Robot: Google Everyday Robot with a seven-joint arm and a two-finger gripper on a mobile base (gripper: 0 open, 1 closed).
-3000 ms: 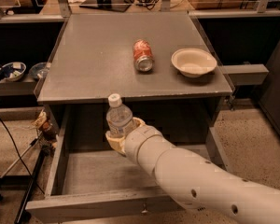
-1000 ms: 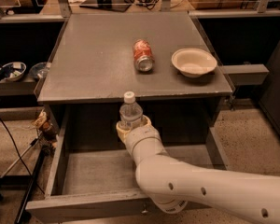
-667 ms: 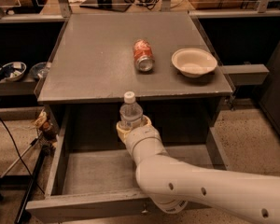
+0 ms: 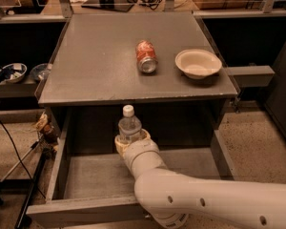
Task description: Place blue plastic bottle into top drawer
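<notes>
End effector point(image 4: 132, 139) sits a little lower and further left than 0.7 s ago, fingers closed round the base of the bottle point(image 4: 129, 126). Bottle is upright over the rear of the open drawer point(image 4: 56, 168), cap just below the front edge of the surface point(image 4: 95, 56). Drawer floor shows either side of it, walls well apart. Can point(image 4: 146, 56) and bowl point(image 4: 198, 63) lie beyond, up on the surface.

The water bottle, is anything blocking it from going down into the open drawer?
Nothing visible does. The gripper holds the blue plastic bottle upright over the open top drawer. The red can and bowl lie up on the cabinet top.
</notes>
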